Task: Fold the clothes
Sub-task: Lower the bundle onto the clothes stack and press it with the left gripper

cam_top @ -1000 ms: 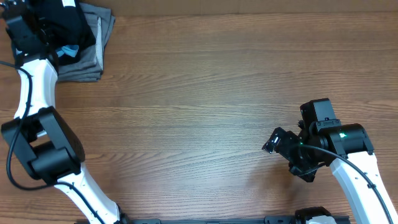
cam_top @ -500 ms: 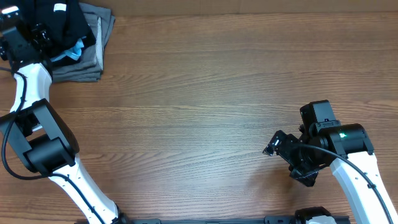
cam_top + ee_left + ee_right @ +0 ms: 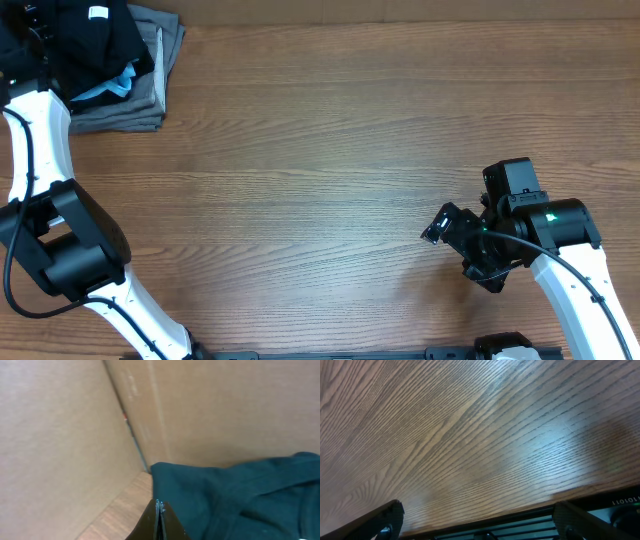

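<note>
From above: the left arm [image 3: 38,120] is stretched all the way up to the far left corner of the wooden surface [image 3: 330,150], white links rising from a bent black elbow. Its far end blends into the dark cloth there and is hard to pick out. That's where the black T-shirt [image 3: 100,45] sits, bunched in that corner on top of a pile, its small white neck tag [image 3: 97,12] showing. A light blue shirt [image 3: 115,85] peeks out beneath it, and a grey garment [image 3: 140,105] lies at the bottom. The right arm [image 3: 570,250] is well apart, low on the right side, with the right hand [image 3: 437,226] pointing left over bare wood.

Left wrist camera: the left hand [image 3: 159,517] has its two fingers pressed tight together into a point, nothing visible between the tips. The T-shirt's dark fabric lies just behind them, spreading to the right. Whether a fold is pinched, can't tell. A plain cardboard wall [image 3: 60,435] fills the background.

Right wrist camera: that hand's fingers stand spread wide at the bottom corners, empty, tilted over bare wood grain near the surface's edge.
</note>
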### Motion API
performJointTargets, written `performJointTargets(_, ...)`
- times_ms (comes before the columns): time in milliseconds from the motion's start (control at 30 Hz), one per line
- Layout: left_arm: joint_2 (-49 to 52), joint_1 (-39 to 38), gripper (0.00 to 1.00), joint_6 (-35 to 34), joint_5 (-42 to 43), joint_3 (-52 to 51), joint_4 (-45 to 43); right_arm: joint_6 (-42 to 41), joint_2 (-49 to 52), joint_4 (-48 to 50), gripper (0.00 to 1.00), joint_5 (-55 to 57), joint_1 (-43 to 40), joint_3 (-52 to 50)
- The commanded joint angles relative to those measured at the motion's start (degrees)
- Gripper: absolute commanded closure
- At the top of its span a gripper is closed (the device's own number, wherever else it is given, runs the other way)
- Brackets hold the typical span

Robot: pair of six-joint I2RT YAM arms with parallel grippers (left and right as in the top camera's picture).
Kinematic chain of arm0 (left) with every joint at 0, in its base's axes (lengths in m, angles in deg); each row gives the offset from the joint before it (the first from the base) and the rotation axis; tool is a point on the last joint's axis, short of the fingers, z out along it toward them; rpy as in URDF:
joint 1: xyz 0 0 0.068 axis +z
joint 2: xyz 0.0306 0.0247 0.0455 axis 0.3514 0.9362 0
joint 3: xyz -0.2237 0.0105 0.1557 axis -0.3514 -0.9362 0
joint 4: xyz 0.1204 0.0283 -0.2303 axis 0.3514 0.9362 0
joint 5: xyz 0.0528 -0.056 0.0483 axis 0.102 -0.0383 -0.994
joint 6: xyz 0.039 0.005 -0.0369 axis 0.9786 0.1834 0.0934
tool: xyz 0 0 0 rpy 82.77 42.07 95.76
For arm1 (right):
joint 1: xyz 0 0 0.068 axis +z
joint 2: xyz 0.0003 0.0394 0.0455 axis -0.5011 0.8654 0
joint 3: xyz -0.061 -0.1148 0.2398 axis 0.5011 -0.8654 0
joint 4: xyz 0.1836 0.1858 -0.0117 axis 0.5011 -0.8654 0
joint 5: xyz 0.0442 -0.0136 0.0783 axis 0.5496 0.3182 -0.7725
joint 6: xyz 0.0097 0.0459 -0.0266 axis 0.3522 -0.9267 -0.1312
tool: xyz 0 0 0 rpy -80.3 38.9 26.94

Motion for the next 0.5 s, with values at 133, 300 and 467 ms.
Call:
performJointTargets(133, 5.6, -0.5, 0.96, -1.6, 7.4, 0.9, -5.4, -0.3, -0.8, 0.3, 0.0, -0.3, 0.1, 1.6)
performJointTargets(300, 12.6, -1.1, 0.96, -2.9, 8.7, 4.0, -6.5, -1.8, -0.8, 0.3, 0.0, -0.5, 0.1, 1.6)
performJointTargets(467, 18.8, -2.3, 0.96, -6.3, 12.5, 7.7, -6.0, -3.3, -0.8, 0.5, 0.0, -0.5, 0.1, 1.6)
